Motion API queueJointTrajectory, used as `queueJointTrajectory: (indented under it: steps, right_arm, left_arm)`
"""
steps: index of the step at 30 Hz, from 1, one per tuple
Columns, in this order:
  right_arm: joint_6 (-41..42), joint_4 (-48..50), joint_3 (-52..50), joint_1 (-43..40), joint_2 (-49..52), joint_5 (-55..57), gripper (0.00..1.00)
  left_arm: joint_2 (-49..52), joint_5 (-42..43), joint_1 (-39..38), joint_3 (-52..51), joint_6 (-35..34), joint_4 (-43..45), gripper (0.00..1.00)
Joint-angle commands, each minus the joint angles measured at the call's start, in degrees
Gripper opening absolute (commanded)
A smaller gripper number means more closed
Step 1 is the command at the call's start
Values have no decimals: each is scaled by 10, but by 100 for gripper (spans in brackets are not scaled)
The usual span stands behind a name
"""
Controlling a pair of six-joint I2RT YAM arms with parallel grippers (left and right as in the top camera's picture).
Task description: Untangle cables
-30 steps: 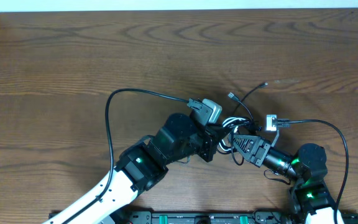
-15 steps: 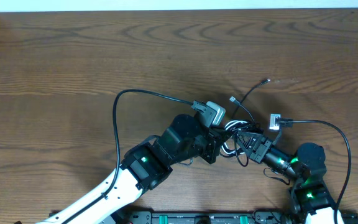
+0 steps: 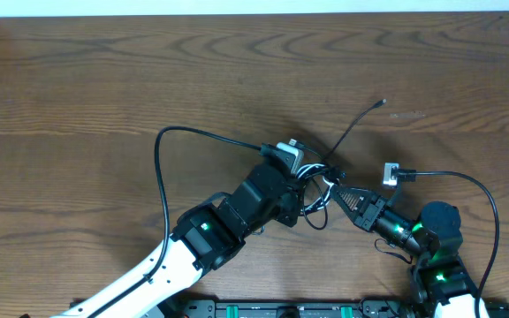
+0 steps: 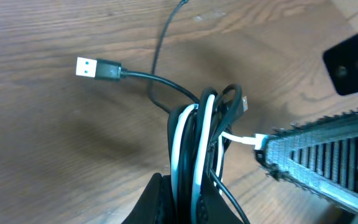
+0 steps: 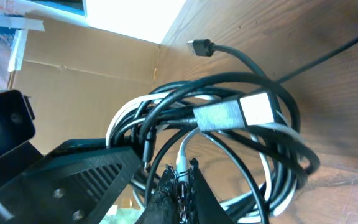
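Glossy black and white cables (image 4: pixel 194 134), round and thin, coiled into one tight bundle over the wood-grain table (image 3: pixel 104 79); my left gripper (image 4: pixel 182 202) clamped on the coil; my right gripper (image 5: pixel 180 186) pinched shut on the white cable (image 5: pixel 187 144) at its plug; a flat metal USB plug (image 4: pixel 95 68) trails free.

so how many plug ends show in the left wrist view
3: a USB plug out left, a small plug at the bundle's right edge, a white plug at the right gripper's tip. More may be hidden in the bundle.
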Motion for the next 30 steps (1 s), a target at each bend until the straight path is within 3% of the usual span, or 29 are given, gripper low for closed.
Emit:
queueJointTrajectory:
  steps: [1,8,17,23,27,30]
  right_arm:
    - [-40,-1,0,-2,-2,12,1]
    - [-82,-76,0,-2,-2,83,1]
    - [-88,-88,0,-2,-2,145,2]
    - [-94,-81,0,-2,-2,128,43]
    - [-156,-78,0,-2,-2,33,73]
    - [-167,-78,0,-2,-2,-8,86]
  left_arm:
    - [-2,57,0,16,-1,10,8]
    - [-2,198,0,16,-1,74,8]
    - [-2,212,0,16,13,11,8]
    - [-2,215,2,16,23,19,8]
    - [-2,120,8,16,23,21,8]
    - [-2,35,13,16,23,21,8]
